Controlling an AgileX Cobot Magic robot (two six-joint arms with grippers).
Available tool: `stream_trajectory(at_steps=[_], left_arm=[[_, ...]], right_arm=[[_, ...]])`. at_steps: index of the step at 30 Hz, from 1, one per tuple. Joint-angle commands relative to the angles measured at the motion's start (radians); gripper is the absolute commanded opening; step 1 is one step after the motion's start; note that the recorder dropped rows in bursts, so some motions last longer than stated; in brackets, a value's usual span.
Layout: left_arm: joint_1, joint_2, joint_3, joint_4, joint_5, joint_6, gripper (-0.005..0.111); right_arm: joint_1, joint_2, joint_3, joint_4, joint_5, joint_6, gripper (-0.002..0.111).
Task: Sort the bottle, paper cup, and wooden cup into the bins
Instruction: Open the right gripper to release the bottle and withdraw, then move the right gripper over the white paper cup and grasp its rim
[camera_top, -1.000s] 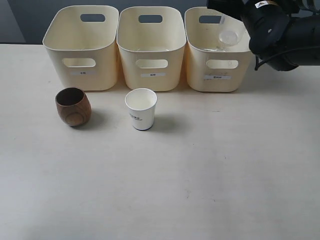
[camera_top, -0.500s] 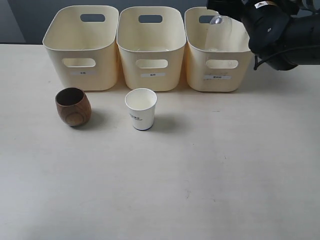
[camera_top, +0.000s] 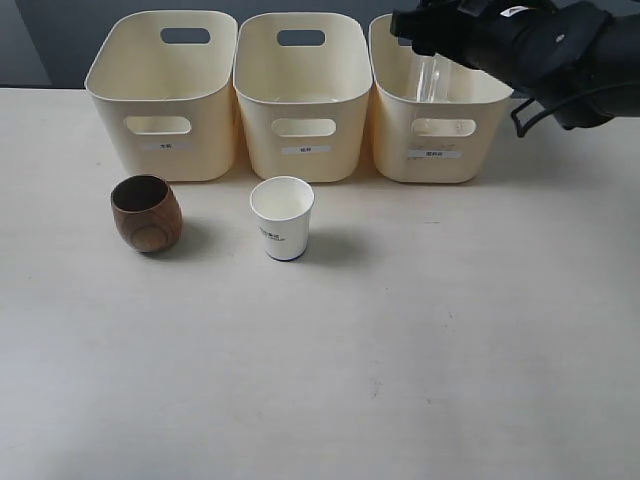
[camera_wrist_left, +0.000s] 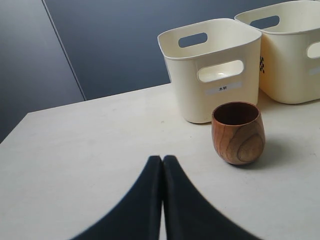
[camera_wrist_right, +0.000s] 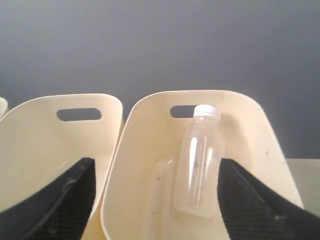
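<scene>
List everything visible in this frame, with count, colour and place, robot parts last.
bins: three, cream, in a row along the far side of the table.
bottle: one, clear with white cap, inside the right-hand bin, leaning against its back wall.
paper cup: one, white, upright in front of the middle bin.
wooden cup: one, dark brown, upright in front of the left-hand bin.
table: one, pale beige, under everything.
left gripper: one, black, shut, empty, near the wooden cup.
right gripper: one, black, open, above the right-hand bin.
</scene>
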Motion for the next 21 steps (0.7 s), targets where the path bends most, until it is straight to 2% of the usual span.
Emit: stream_trajectory(at_steps=[1,12,16,21], left_arm=[[-0.003,-0.005,0.001,0.000,-0.005,-0.002,0.000],[-0.003,-0.005,0.001,0.000,-0.005,-0.002,0.000],[-0.003,-0.005,0.001,0.000,-0.005,-0.002,0.000],[-0.003,-0.005,0.001,0.000,-0.005,-0.002,0.000]], right_arm=[[-0.006,-0.053,-0.006,-0.005,0.175,-0.001,0.066],[0.000,-0.062,-0.006,-0.008,0.641,-0.001,0.066],[0.042,-0.062,-0.006,-0.006,0.705,-0.001,0.066],[0.097,-0.052,-0.006,-0.006,0.701,-0.001,0.066]])
